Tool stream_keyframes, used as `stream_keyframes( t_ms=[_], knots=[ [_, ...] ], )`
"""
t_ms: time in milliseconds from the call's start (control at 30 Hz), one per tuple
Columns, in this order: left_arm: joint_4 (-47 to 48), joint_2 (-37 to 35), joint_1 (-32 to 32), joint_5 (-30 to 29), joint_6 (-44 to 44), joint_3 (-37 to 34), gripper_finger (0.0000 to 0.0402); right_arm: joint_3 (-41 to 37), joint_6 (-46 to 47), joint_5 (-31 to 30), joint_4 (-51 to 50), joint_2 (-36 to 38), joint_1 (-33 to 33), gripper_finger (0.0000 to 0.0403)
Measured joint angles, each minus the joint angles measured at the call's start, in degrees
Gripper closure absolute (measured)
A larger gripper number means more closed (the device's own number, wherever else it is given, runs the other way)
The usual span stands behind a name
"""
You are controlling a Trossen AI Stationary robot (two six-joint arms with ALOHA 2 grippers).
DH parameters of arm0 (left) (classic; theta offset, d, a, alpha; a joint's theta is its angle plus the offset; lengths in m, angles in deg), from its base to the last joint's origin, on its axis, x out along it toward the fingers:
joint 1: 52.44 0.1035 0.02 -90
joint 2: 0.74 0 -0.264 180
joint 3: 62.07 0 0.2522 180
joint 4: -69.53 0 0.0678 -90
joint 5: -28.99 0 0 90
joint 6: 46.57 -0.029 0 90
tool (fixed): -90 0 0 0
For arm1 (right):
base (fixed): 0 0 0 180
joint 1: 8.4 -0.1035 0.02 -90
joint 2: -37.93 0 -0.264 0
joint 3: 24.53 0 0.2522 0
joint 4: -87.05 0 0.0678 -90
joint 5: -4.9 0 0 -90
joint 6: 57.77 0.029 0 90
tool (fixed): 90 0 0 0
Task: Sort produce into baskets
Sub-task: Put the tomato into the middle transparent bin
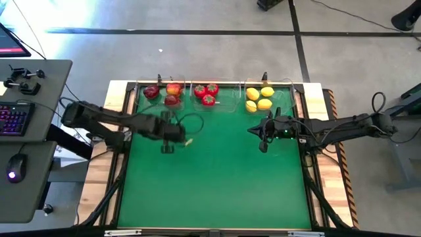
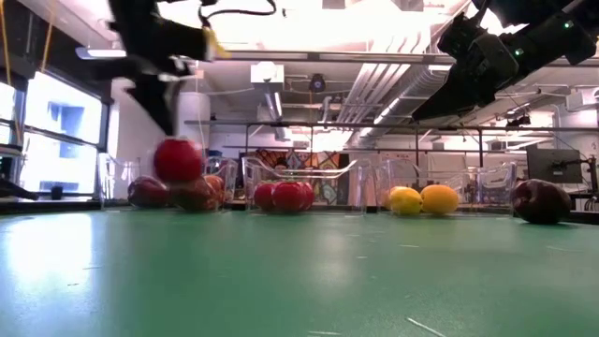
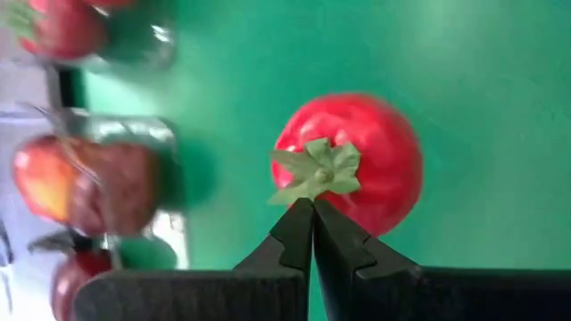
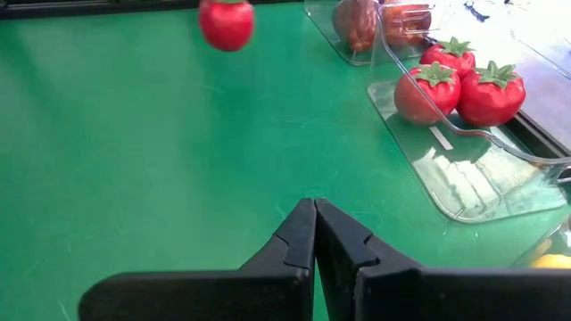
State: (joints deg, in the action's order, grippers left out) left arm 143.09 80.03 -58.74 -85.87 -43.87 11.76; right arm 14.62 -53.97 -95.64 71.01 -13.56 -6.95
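Left wrist view: left tool (image 3: 312, 207) fingers pressed together, gripping red fruit (image 3: 348, 162) by its green leafy top. Right tool (image 4: 314, 209) likewise closed, but empty, above surface (image 1: 217, 178) middle.

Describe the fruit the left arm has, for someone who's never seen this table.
On the green mat, look in front of the leftmost clear plastic bin, the one with apples. There the left gripper is shut on the leafy top of a bright red toy tomato, which hangs off the mat; its three look-alikes sit in the middle bin.
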Motion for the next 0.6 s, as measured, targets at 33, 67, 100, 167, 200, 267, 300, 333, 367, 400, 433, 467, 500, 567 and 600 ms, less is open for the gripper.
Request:
stream_keyframes(
  t_ms=[33,67,100,167,200,267,300,333,367,400,433,467,500,567,600],
  knots=[
    [-1.7,0.0,1.9,-0.1,-1.9,0.0,0.0401,0.0,-0.2,0.0,0.0,0.0,0.0,0.0402],
    [-3.5,0.0,3.9,-0.1,-3.8,0.0,0.0401,0.0,-0.2,0.0,0.0,0.0,0.0,0.0402],
    [-5.2,0.0,5.8,-0.1,-5.6,0.0,0.0401,0.0,-0.2,0.0,0.0,0.0,0.0,0.0402],
    [-8.9,0.0,9.5,-0.1,-9.1,0.0,0.0401,0.0,-0.3,0.0,0.0,0.0,0.0,0.0402],
    [-10.8,0.0,11.2,-0.1,-10.8,0.0,0.0401,0.0,-0.4,0.0,0.0,0.0,0.0,0.0402],
    [-15.0,0.0,14.5,0.1,-14.9,0.0,0.0401,0.0,-0.4,0.0,0.0,0.0,0.0,0.0402],
    [-17.1,0.0,16.0,0.1,-16.6,0.0,0.0401,0.0,-0.8,0.0,0.0,0.0,0.0,0.0402],
    [-19.3,0.0,17.5,0.2,-18.1,0.0,0.0401,0.0,-0.8,0.0,0.0,0.0,0.0,0.0402],
    [-21.2,0.0,18.8,0.2,-19.6,0.0,0.0401,0.0,-0.8,0.0,0.0,0.0,0.0,0.0402],
    [-22.9,0.0,20.0,0.2,-20.9,0.0,0.0401,0.0,-0.8,0.0,0.0,0.0,0.0,0.0402],
    [-24.5,0.0,21.1,0.2,-22.2,0.0,0.0401,0.0,-0.9,0.0,0.0,0.0,0.0,0.0402],
    [-26.0,0.0,22.1,0.3,-23.2,0.0,0.0401,0.0,-1.1,0.0,0.0,0.0,0.0,0.0402],
    [-27.4,0.0,23.0,0.3,-24.2,0.0,0.0401,0.0,-1.2,0.0,0.0,0.0,0.0,0.0402],
    [-29.5,0.0,24.6,0.5,-25.9,0.3,0.0401,0.0,-1.2,0.0,0.0,0.0,0.0,0.0402],
    [-30.1,0.1,25.3,0.8,-26.6,0.9,0.0401,0.0,-1.2,0.0,0.0,0.0,0.0,0.0402]
  ],
)
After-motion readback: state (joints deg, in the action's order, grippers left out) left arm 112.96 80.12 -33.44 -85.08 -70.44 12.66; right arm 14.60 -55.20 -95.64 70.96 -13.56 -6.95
